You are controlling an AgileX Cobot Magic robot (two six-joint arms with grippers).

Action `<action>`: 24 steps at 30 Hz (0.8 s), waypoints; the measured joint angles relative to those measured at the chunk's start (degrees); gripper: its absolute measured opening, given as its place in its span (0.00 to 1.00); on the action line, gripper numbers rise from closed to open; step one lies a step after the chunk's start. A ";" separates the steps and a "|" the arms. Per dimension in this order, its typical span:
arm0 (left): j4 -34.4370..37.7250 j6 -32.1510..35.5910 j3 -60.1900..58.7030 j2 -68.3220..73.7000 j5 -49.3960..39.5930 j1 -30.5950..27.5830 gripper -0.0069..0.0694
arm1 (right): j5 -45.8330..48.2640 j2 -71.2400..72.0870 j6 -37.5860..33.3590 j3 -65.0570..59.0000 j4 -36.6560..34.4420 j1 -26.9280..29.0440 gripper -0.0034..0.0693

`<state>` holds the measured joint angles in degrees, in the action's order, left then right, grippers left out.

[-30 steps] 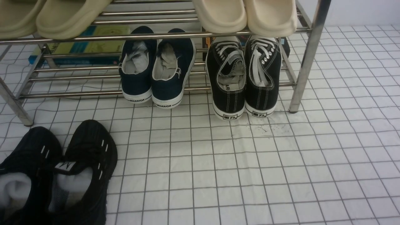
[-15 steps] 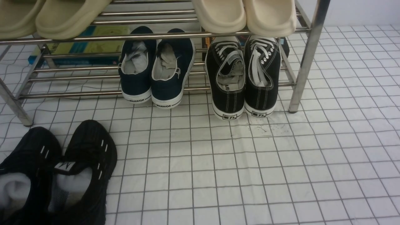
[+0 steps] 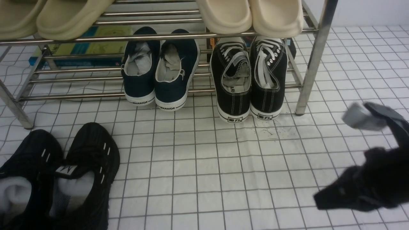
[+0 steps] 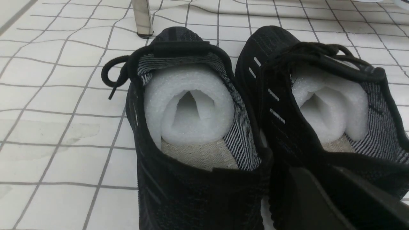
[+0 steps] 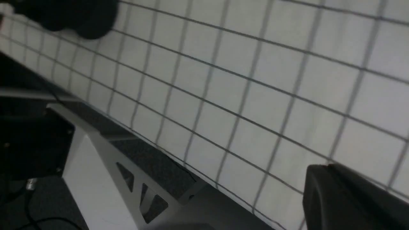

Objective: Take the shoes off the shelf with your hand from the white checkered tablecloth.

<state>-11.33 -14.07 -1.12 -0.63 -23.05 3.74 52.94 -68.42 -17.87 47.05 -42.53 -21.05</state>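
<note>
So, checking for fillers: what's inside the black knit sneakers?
Rolled white foam sits in each of the black knit sneakers, over a beige insole; the toe ends are covered.

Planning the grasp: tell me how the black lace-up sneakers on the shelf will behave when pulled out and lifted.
The sneakers probably hold shape, since paper stuffing shows inside, though canvas sides may give when pinched. Their rubber soles likely drag on the shelf rather than slide. Loose laces could snag.

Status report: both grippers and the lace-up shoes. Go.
Right gripper right of the shelf, blurred, shut. Left gripper by the black knit sneakers, state unclear. Shoes on lower tier, untouched. Shelf leg close beside them.
</note>
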 joint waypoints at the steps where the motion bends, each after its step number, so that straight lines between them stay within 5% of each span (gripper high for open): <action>1: 0.00 0.00 0.00 0.00 0.00 0.00 0.27 | 0.26 -2.73 0.08 4.51 0.47 -2.75 0.05; 4: 0.00 0.00 0.00 0.00 0.00 0.00 0.27 | 0.95 -8.10 2.90 11.39 4.20 -6.22 0.05; 8: 0.00 0.00 0.00 0.00 0.00 0.00 0.27 | 3.78 -19.96 14.67 28.64 19.70 -12.10 0.08; 14: -0.03 0.00 0.00 0.00 0.00 0.00 0.27 | 6.37 -30.15 23.30 43.69 32.41 -15.03 0.19; 24: -0.03 0.00 0.00 0.00 0.00 0.00 0.27 | 1.83 -41.57 23.45 56.58 39.42 -16.38 0.65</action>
<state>-11.36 -14.07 -1.12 -0.63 -23.05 3.74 54.77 -109.99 5.57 103.63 -3.11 -37.42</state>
